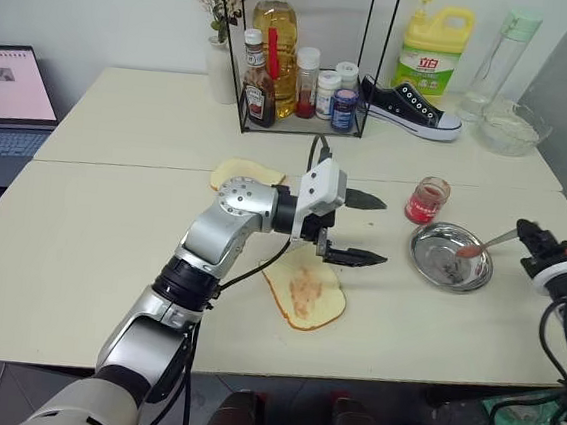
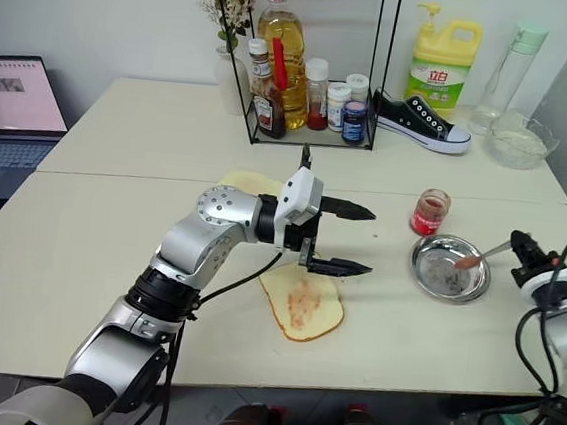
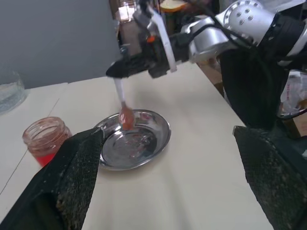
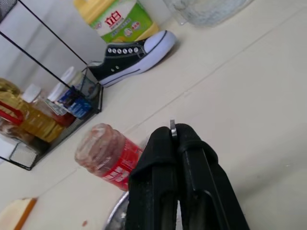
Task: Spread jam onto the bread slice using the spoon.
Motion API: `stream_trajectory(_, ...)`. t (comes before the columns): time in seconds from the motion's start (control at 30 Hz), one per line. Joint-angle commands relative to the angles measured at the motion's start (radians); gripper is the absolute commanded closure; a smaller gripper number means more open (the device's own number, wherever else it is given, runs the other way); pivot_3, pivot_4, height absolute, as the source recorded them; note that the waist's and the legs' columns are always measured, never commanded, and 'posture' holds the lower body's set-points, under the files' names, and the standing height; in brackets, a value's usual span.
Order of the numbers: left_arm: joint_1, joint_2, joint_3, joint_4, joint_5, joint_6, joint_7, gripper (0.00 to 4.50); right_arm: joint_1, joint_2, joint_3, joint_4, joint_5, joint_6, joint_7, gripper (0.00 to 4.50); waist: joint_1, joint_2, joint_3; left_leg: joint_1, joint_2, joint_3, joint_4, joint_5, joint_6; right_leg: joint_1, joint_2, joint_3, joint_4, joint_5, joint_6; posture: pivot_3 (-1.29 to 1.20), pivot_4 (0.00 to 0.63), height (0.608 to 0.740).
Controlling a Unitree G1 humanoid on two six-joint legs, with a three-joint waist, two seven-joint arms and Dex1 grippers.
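The bread slice (image 1: 304, 293) lies flat near the table's front, with a thin smear of red jam down its middle. My left gripper (image 1: 377, 230) hovers open high up, out past the slice's far right corner, pointing right, with nothing between its fingers (image 3: 76, 182). My right gripper (image 1: 532, 235) is shut on the handle of the spoon (image 1: 481, 247). The spoon's bowl carries a blob of jam and hangs over the round steel plate (image 1: 433, 245). The glass jar of jam (image 1: 427, 199) stands open just behind the plate. The right wrist view shows the handle's end (image 4: 172, 128) pinched between the shut fingers.
A second pale slice (image 1: 245, 176) lies behind my left arm. At the back stands a wire rack (image 1: 309, 54) of bottles, then a black shoe (image 1: 414, 110), a yellow detergent jug (image 1: 432, 51) and a glass bowl (image 1: 513, 129). A laptop (image 1: 8, 96) sits far left.
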Motion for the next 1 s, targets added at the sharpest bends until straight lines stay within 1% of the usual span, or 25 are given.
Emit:
stream_trajectory(0.03,-0.021,0.004,0.002,-0.005,0.007,-0.016,-0.006,0.00,-0.030,0.005,-0.010,0.042,-0.033,-0.074,0.047,4.48,0.000,0.000,0.000,0.000,0.000,0.000,0.000,0.000,0.000,0.000,0.000,0.000,0.000,0.000,0.000,0.00,0.150,0.740)
stream_trajectory(0.2,-0.021,0.009,0.014,-0.010,0.004,-0.003,-0.001,0.00,-0.054,0.010,-0.021,0.126,-0.055,-0.114,0.065,4.48,0.000,0.000,0.000,0.000,0.000,0.000,0.000,0.000,0.000,0.000,0.000,0.000,0.000,0.000,0.000,0.00,0.150,0.740)
stream_trajectory(0.23,-0.021,0.010,0.015,-0.010,0.004,-0.002,-0.001,0.00,-0.056,0.009,-0.024,0.142,-0.057,-0.120,0.068,4.26,0.000,0.000,0.000,0.000,0.000,0.000,0.000,0.000,0.000,0.000,0.000,0.000,0.000,0.000,0.000,0.00,0.150,0.740)
stream_trajectory(0.3,-0.020,0.014,0.016,-0.012,0.003,0.000,-0.001,0.00,-0.060,0.008,-0.030,0.160,-0.052,-0.123,0.071,3.78,0.000,0.000,0.000,0.000,0.000,0.000,0.000,0.000,0.000,0.000,0.000,0.000,0.000,0.000,0.000,0.00,0.150,0.740)
stream_trajectory(0.33,-0.020,0.015,0.017,-0.013,0.003,0.001,0.000,0.00,-0.061,0.008,-0.036,0.167,-0.049,-0.123,0.070,3.45,0.000,0.000,0.000,0.000,0.000,0.000,0.000,0.000,0.000,0.000,0.000,0.000,0.000,0.000,0.000,0.00,0.150,0.740)
stream_trajectory(0.5,-0.018,0.021,0.019,-0.014,0.004,0.001,0.003,0.00,-0.071,0.001,-0.081,0.198,-0.029,-0.119,0.051,1.65,0.000,0.000,0.000,0.000,0.000,0.000,0.000,0.000,0.000,0.000,0.000,0.000,0.000,0.000,0.000,0.00,0.150,0.740)
stream_trajectory(0.6,-0.013,0.039,0.028,-0.028,-0.001,0.009,-0.002,0.00,-0.068,-0.031,-0.113,0.184,-0.017,-0.098,0.044,0.56,0.000,0.000,0.000,0.000,0.000,0.000,0.000,0.000,0.000,0.000,0.000,0.000,0.000,0.000,0.000,0.00,0.150,0.740)
stream_trajectory(0.67,-0.007,0.069,0.038,-0.040,-0.006,0.016,-0.012,0.00,-0.057,-0.071,-0.127,0.160,-0.014,-0.075,0.051,0.02,0.000,0.000,0.000,0.000,0.000,0.000,0.000,0.000,0.000,0.000,0.000,0.000,0.000,0.000,0.000,0.00,0.150,0.740)
stream_trajectory(0.73,0.000,0.106,0.049,-0.046,-0.009,0.023,-0.022,0.00,-0.037,-0.123,-0.120,0.117,-0.027,-0.049,0.070,0.02,0.000,0.001,0.000,0.000,0.000,0.000,0.000,0.000,0.000,0.000,0.000,0.000,0.000,0.000,0.000,0.00,0.150,0.740)
stream_trajectory(0.77,0.006,0.133,0.056,-0.046,-0.009,0.029,-0.031,0.00,-0.011,-0.169,-0.088,0.075,-0.054,-0.031,0.106,0.02,0.000,0.001,0.000,0.000,0.000,0.000,0.000,0.000,0.000,0.000,0.000,0.000,0.000,0.000,0.000,0.00,0.150,0.740)
stream_trajectory(0.9,0.032,0.261,0.103,-0.042,-0.021,0.075,-0.069,0.00,0.143,-0.392,0.078,-0.163,-0.140,0.035,0.330,0.02,-0.005,0.002,0.000,0.000,0.000,0.000,-0.001,0.000,0.000,0.000,0.000,0.000,0.000,0.000,0.000,0.00,0.150,0.740)
stream_trajectory(1.0,0.047,0.373,0.150,-0.022,-0.030,0.125,-0.097,0.00,0.210,-0.516,0.106,-0.277,-0.129,0.073,0.473,0.02,-0.007,0.001,0.000,0.001,0.002,0.000,0.000,0.000,0.000,0.000,0.001,0.000,0.000,0.000,0.000,0.00,0.150,0.740)
